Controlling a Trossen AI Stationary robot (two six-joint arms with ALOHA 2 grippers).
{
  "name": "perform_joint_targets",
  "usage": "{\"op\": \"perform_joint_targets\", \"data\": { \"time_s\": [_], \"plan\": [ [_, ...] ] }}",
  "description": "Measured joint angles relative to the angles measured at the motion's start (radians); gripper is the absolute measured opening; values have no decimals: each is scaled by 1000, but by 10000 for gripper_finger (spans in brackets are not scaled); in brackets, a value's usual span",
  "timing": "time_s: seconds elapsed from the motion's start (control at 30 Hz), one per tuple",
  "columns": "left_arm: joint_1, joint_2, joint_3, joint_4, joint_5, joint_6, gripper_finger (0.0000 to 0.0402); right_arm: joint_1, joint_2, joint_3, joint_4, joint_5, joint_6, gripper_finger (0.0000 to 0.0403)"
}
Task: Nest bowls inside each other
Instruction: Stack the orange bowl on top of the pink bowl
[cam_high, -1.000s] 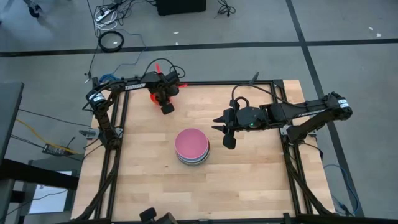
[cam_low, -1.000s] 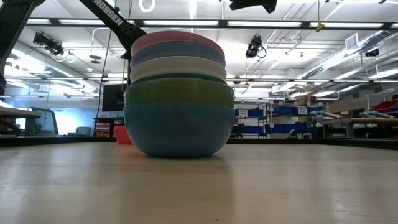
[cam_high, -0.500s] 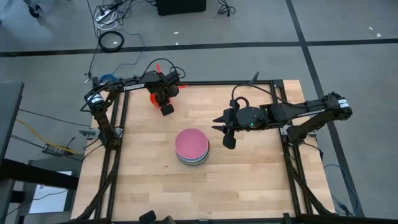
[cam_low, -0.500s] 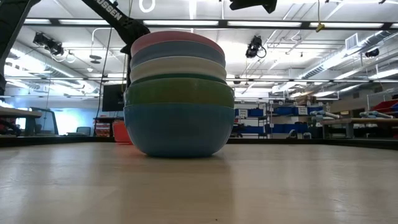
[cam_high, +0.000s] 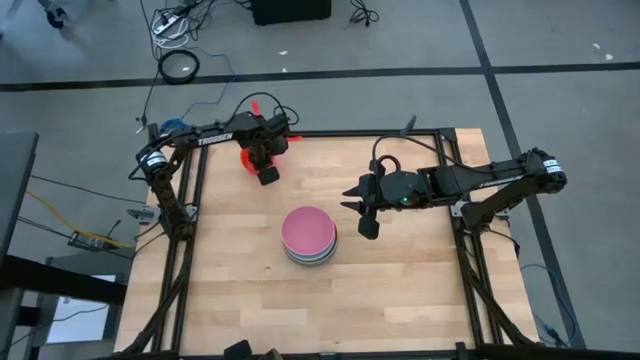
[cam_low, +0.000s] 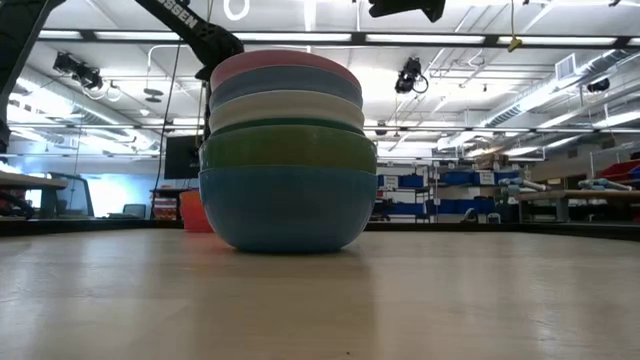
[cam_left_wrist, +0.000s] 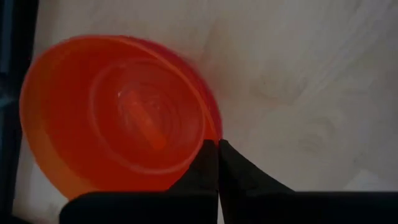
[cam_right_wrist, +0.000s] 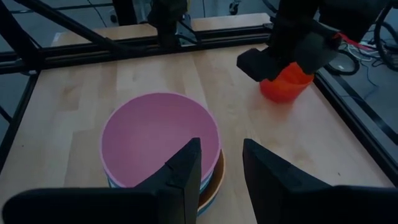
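A stack of nested bowls (cam_high: 309, 236), pink on top, stands in the middle of the table; the low view shows its teal bottom bowl (cam_low: 288, 205) resting on the wood. The small red bowl (cam_left_wrist: 118, 112) is near the table's far left corner, open side up. My left gripper (cam_high: 265, 168) points down over it and is shut on it. My right gripper (cam_high: 366, 218) hangs open in the air to the right of the stack, holding nothing. In the low view the stack hides most of the red bowl (cam_low: 194, 210). My left gripper pinches the red bowl's rim (cam_left_wrist: 210, 132) between its two fingers, one inside the bowl and one outside. The fingers come from above, pointing down. The bowl looks slightly tilted; whether its base still touches the table cannot be told.
A black metal frame (cam_high: 190, 210) runs around the table's edges. Bare wood lies between the red bowl and the stack and all around the stack. The room beyond the far edge shows lamps and shelves.
My left gripper has risen a little with the red bowl; in the low view the bowl's top edge stands higher beside the stack than before. The stack has not moved.
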Motion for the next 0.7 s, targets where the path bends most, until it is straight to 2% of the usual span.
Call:
{"op": "perform_joint_targets", "data": {
  "time_s": [0.2, 0.3, 0.4, 0.7],
  "plan": [
    [-3, 0, 0, 8, -19, -4, 0, 3, 0, 0, 0, 0, 1, 106],
    [-5, 0, 9, -17, -66, -25, 0, 3, 0, 0, 0, 0, 1, 106],
    [-29, 0, 57, -78, -131, -42, 0, 3, 0, 0, 0, 0, -1, 106],
    [-137, -54, 250, -148, -126, -44, 0, 3, 0, 0, -5, 11, -8, 106]
  ]
}}
